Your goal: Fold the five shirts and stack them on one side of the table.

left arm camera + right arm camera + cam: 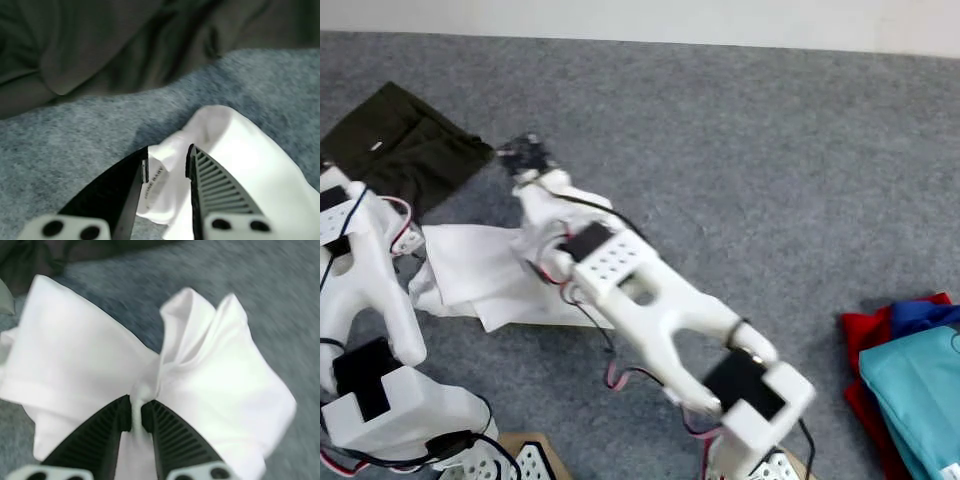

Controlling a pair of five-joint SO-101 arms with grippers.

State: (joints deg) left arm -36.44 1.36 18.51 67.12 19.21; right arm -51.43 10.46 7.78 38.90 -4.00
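The step in hand looked to be a fold of the white shirt [470, 268]. It lay rumpled near the left edge of the table [770, 150], just in front of the dark olive shirt [405, 140] bunched in the far left corner. The left gripper [166, 159] stood with its jaws apart, straddling the white shirt's labelled edge without pinching it. To do the step well it would probably need to close on that edge, taking every layer, before any lift. The right gripper [136, 407], nearer the shirt's middle, had its jaws clamped on a small raised pinch of white cloth. A clean fold would likely call for both holds to rise level and together, so the cloth neither dragged on the rough surface nor caught the dark shirt beside it. So small a pinch could slip, and a slow pull seemed wise.

The dark olive shirt was soft and matte, creased in deep folds. The white shirt was thin, smooth and limp, and it puckered into peaks around the right gripper's hold. A small sewn label sat between the left jaws. The table wore a grey, nubby, felt-like cover that would probably cling to fabric. At the right edge lay folded shirts with flat, squared edges: a teal shirt [915, 385] uppermost over a blue shirt [920, 315] and a red shirt [865, 345].
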